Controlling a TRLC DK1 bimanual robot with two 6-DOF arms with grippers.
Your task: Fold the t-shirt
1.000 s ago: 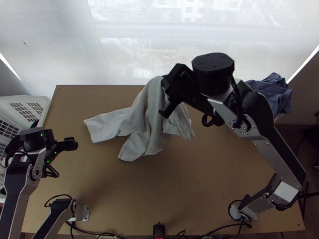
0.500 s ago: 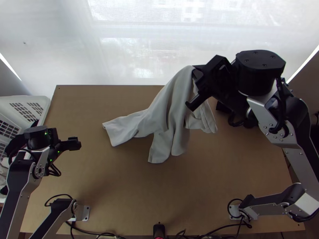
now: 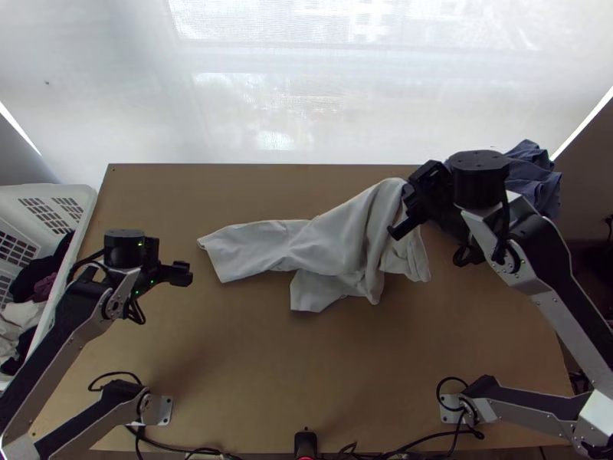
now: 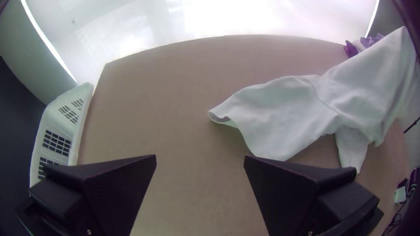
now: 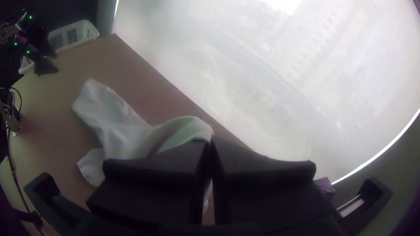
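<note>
- Right end effector (image 3: 408,195): closed, fingers pressed together on a pinch of the t-shirt (image 3: 329,245); I have it towards the right of the tabletop (image 3: 230,368), at the far side.
- Left end effector (image 3: 182,274): fingers wide apart, holding nothing, over the left part of the tabletop, well apart from the shirt.
- Shirt: white, bunched and creased near my grip, hanging in folds from it; the rest trails left across the middle of the tabletop, flatter at its left end. A shorter piece lies towards the near side.
- Blue cloth (image 3: 532,184): crumpled, beyond the right arm, by the far right corner.
- White basket (image 3: 86,201): at the tabletop's left edge, dark and pale clothes (image 3: 23,314) inside.
</note>
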